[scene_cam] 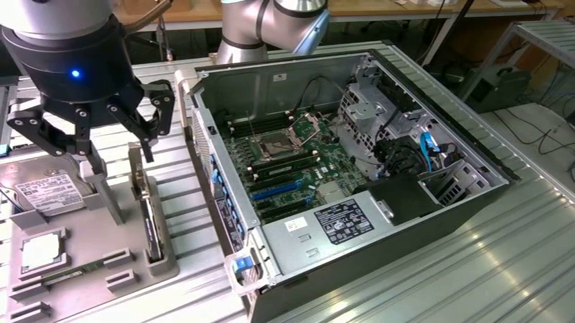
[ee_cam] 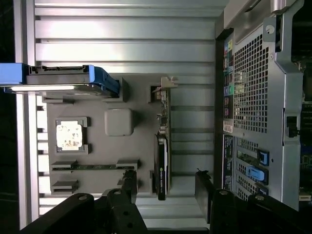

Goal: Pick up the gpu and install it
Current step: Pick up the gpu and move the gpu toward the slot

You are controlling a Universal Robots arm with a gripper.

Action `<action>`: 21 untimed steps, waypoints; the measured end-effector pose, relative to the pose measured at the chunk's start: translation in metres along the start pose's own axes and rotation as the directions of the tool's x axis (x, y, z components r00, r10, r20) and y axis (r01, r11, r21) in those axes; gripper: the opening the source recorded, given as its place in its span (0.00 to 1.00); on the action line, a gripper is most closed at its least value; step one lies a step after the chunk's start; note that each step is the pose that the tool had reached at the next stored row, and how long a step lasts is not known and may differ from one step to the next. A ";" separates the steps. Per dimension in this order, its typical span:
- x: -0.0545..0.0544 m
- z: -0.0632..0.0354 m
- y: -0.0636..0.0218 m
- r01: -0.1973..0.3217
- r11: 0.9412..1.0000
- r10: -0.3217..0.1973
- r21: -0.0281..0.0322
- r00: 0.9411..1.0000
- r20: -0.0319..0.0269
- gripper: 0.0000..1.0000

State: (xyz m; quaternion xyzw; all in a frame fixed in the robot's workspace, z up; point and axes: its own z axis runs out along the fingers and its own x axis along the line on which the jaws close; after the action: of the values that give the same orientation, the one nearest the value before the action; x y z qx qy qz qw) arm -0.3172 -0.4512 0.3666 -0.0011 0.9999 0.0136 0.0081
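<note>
The gpu stands on its thin edge in a slot of the grey holder tray, beside the open computer case. In the wrist view the gpu is a narrow dark card with its silver bracket at the far end. My gripper hangs open well above the tray, over the card's end. One of its black fingers is on one side of the card and the other on the opposite side, with my gripper still above it, not yet down around it.
A silver hard drive with a white label, a CPU and a green memory stick sit in the same tray. The case's motherboard shows blue expansion slots. The case wall rises close beside the gpu.
</note>
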 end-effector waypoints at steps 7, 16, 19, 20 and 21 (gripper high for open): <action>0.000 0.0069 -0.0044 0.000 1.000 0.000 0.004 1.000 -0.002 0.60; 0.000 0.0179 -0.0052 0.017 1.000 -0.017 0.004 1.000 -0.006 0.60; 0.000 0.0194 -0.0052 0.043 0.999 -0.043 0.004 0.999 -0.007 0.60; 0.000 0.0197 -0.0052 0.048 0.999 -0.048 0.004 0.999 -0.007 0.60; 0.000 0.0201 -0.0052 0.052 0.999 -0.052 0.004 0.999 -0.007 0.60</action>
State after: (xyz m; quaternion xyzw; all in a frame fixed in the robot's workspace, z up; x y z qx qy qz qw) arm -0.3171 -0.4559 0.3464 -0.0273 0.9995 0.0115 0.0051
